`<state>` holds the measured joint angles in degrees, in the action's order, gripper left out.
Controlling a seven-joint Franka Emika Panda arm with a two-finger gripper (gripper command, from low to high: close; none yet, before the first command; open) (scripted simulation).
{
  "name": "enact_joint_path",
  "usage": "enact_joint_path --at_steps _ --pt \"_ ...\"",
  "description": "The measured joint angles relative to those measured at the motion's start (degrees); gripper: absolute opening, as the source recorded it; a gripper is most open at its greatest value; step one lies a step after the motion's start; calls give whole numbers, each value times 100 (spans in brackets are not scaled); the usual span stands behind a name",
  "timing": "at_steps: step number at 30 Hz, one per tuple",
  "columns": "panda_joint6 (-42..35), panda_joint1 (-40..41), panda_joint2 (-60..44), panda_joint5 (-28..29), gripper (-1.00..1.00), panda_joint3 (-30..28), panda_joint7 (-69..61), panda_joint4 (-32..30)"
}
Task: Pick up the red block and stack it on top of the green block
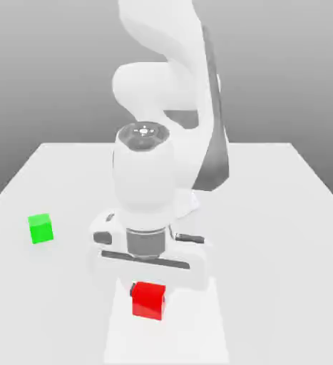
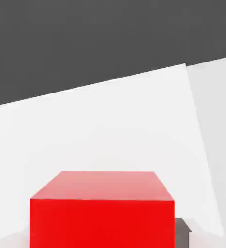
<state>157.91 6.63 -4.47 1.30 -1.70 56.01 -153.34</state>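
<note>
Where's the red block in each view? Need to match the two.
Exterior view: low, a little left of centre, under the gripper.
Hand view: large, close up, front face cut by the picture's edge.
Shared landmark: the white strip behind the red block.

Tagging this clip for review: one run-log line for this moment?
red block: at the gripper | green block: apart, exterior view's left | stacking: not yet done
</note>
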Motion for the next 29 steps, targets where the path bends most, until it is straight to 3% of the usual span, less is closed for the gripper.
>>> enact_joint_path --at_steps 8,16,21,26,27,29 --pt "-300 1960 960 748 -100 -880 1660 -604" --pt "-488 3670 1796 1068 -100 -1831 3074 -1248" --pt "-2 3807 1400 719 -100 -2132 3077 -1349" --pt "835 3514 504 -187 -100 -2199 2461 -1337" --pt "976 3532 348 -408 100 -2120 2308 -1336" --pt "976 3492 348 -408 100 -2119 2308 -1336"
